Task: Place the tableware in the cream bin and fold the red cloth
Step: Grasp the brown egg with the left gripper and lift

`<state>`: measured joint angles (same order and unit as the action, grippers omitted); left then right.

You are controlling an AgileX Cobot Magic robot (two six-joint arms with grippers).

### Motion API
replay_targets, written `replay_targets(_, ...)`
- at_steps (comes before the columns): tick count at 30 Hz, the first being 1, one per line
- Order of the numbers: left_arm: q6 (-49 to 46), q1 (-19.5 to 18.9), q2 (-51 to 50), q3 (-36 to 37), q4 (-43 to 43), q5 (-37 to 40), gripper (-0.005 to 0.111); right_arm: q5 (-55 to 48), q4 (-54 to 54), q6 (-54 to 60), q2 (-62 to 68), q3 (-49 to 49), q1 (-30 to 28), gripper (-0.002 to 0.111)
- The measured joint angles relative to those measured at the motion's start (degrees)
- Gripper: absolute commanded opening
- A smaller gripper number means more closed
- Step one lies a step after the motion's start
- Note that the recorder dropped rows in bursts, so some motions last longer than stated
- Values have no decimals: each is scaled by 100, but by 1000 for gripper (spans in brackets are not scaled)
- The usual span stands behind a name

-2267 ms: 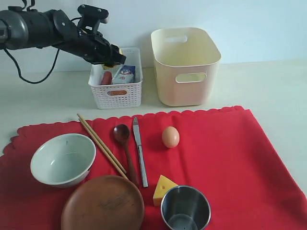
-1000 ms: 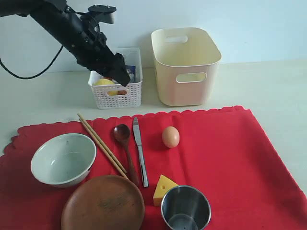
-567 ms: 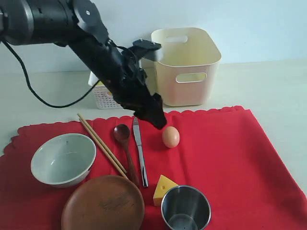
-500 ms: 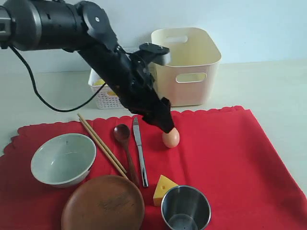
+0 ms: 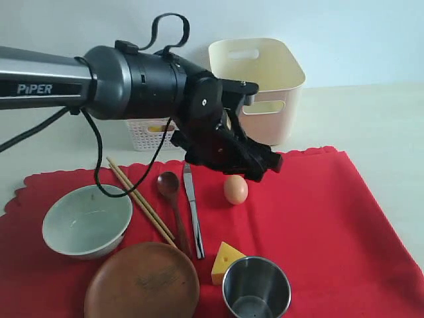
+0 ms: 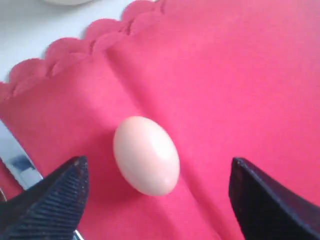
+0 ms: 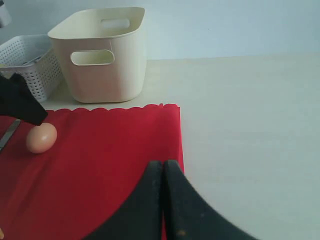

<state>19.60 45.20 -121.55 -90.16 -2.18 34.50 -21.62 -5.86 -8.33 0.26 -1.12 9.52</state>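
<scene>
Six pieces of tableware lie untouched on the red cloth (image 5: 318,218): steel cup (image 5: 256,288), wooden plate (image 5: 142,281), bowl (image 5: 87,219), chopsticks (image 5: 140,201), spoon (image 5: 173,202) and knife (image 5: 193,209). Mid-cloth, the left gripper (image 5: 264,169), jaws spread, has swung over from the white basket (image 5: 142,132) to straddle the egg (image 5: 235,189), apparently clearing toys first. The right gripper (image 7: 162,200) waits pressed shut by the cloth's edge. Beyond the scalloped hem, the cream bin (image 5: 265,86) stands open-topped, bare table (image 5: 371,119) alongside.

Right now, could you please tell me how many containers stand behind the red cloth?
2: the cream bin at the back, and the white basket to its left, mostly hidden behind the left arm.
</scene>
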Motion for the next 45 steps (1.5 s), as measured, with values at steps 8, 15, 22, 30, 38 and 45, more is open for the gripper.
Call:
replay_targets(8,1037,285,-335,9,-236,-134,74,0,3,0,0,0,0,0)
replay_targets(15,2091,326,-822,-121,-720,-385,74,0,3,0,0,0,0,0)
replay_targets(22,3200,295,-907,-221,-1777,-483,74,0,3,0,0,0,0,0)
replay_targets(30,3289,246,-1072,-221,-1857,-815,5,0,3,0,0,0,0,0)
replay_targets(38,2943,234,-937,-221,-1848,-762,0,0,3,0,0,0,0,0)
replay_targets(45,2141,234,-299,-221,-1822,-191,0,0,3,0,0,0,0,0)
